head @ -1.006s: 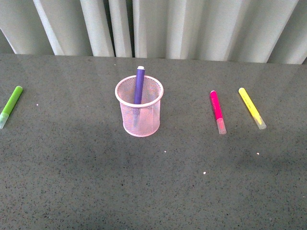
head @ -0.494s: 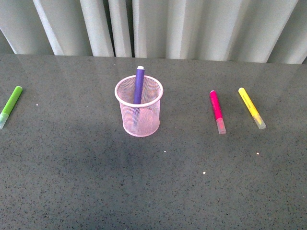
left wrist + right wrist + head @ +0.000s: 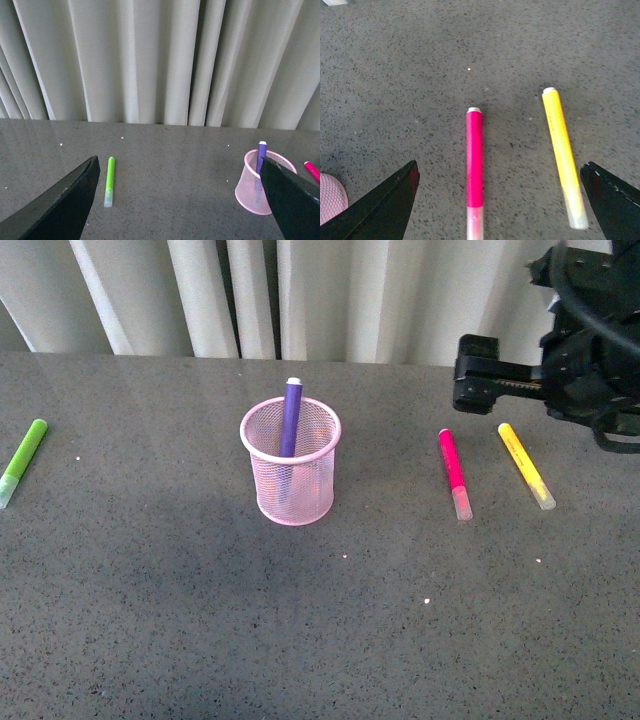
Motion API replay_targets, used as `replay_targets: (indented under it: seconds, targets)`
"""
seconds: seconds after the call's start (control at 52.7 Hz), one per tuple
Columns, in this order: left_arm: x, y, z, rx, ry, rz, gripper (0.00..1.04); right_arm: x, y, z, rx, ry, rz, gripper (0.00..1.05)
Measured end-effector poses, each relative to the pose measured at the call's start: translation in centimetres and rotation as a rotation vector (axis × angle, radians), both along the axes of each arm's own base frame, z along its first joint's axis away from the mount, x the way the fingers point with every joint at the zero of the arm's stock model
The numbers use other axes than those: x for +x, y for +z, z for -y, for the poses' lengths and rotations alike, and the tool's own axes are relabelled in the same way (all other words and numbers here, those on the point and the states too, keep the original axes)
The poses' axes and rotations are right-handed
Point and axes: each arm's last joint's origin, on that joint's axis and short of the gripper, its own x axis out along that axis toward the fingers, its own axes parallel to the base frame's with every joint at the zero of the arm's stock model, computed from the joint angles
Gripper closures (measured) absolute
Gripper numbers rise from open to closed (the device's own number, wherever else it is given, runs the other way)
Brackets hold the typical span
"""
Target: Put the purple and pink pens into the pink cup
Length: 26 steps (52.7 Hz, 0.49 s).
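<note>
The pink cup [image 3: 296, 490] stands upright left of the table's middle. The purple pen [image 3: 291, 415] stands inside it, its tip above the rim. The pink pen [image 3: 454, 472] lies flat on the table to the right of the cup, clear cap toward me. My right gripper [image 3: 473, 375] hangs open above and just behind the pink pen. In the right wrist view the pink pen [image 3: 474, 170] lies between the open fingers [image 3: 385, 210], untouched. My left gripper [image 3: 178, 165] is open and holds nothing. The cup [image 3: 255, 196] and the purple pen [image 3: 261, 155] sit by its one finger.
A yellow marker [image 3: 526, 466] lies right next to the pink pen, also in the right wrist view [image 3: 562, 155]. A lime-green marker [image 3: 22, 460] lies at the far left edge. Pale curtains [image 3: 330, 295] hang behind the grey table [image 3: 330, 630].
My right arm has come into the front view from the upper right and now hangs over the pink and yellow pens. The cup and pens have not moved.
</note>
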Motion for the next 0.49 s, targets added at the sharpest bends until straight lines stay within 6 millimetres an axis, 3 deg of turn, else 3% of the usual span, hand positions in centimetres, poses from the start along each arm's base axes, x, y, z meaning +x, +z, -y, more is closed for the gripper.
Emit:
replay_targets:
  seconds: [0.247, 0.494]
  targets:
    - [0.0, 0.0, 0.0, 0.000, 0.000, 0.000, 0.07, 3.3, -2.4, -2.1, -0.047, 0.015, -0.047, 0.07]
    - [0.0, 0.0, 0.0, 0.000, 0.000, 0.000, 0.07, 4.1, -4.4, -2.3, -0.056, 0.009, -0.091, 0.07]
